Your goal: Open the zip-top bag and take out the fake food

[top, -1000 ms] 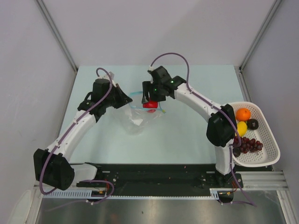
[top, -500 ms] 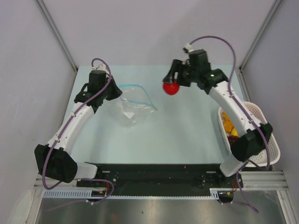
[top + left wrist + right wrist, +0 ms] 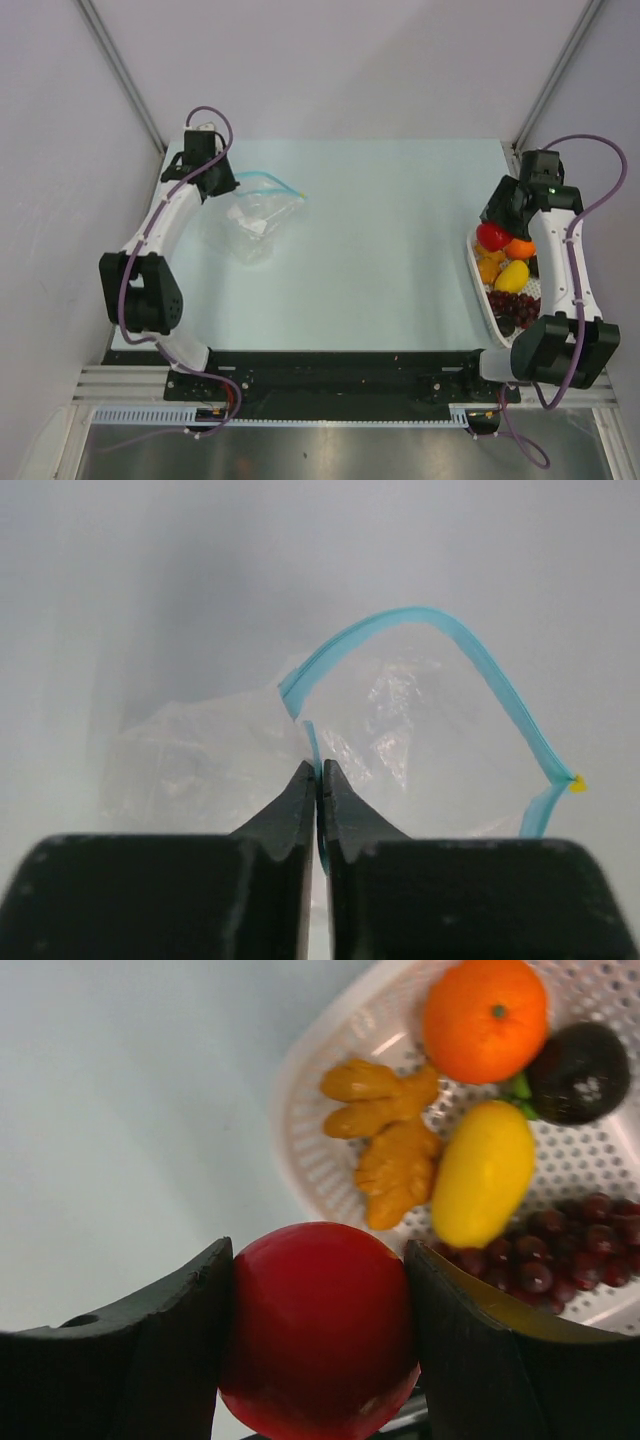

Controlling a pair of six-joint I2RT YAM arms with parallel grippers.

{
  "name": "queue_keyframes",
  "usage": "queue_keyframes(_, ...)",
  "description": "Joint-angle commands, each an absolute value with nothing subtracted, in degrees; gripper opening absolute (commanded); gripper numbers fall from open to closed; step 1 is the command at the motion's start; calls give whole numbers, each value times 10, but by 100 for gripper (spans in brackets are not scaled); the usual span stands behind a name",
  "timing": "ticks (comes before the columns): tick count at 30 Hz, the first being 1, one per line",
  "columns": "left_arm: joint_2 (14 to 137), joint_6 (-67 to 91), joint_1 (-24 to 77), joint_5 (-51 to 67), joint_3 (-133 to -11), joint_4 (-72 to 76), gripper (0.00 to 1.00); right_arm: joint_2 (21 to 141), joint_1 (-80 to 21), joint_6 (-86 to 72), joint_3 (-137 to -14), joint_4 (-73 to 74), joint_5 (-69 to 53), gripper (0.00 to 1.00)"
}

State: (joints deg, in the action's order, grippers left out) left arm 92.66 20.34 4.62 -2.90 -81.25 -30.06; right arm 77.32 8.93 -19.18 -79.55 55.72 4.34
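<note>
Pinches the bag (image 3: 252, 216), lying crumpled at the far left of the table (image 3: 390, 270), with the left gripper (image 3: 318, 780). Jaws clenched tight together on the teal zip strip (image 3: 480, 670), just where one end of it runs down between the tips. Has the mouth of the bag gaping, the strip arching up in a loop to a small yellow tab (image 3: 577, 783) at its right corner. Shows only crinkled clear plastic inside.

Holds the red ball (image 3: 320, 1330) in the right gripper (image 3: 318, 1260), jaws spread wide and pressed against both its sides, over the edge of the white basket (image 3: 320, 1175) at the table's right side. Shows in the basket an orange ball (image 3: 485, 1018), a yellow oblong (image 3: 483, 1172), ginger-shaped pieces (image 3: 392, 1155), a dark round piece (image 3: 578, 1058) and purple grapes (image 3: 575, 1250), all well apart from the bag.
</note>
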Motion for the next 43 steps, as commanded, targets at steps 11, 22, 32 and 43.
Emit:
queue_keyframes(11,932,186,40,-8,-905,-345,69,925,156,-125,-759,565,125,51)
queue_keyframes(22,836,222,227,-41,-897,-348,80,911,58,-127,-763,576,217,100)
queue_keyframes(32,680,238,457,33,-742,-245,88,759,-239,-203,-833,592,168,100)
queue_keyframes(43,156,429,479,100,-404,-2,100,509,-650,-423,-746,374,186,100)
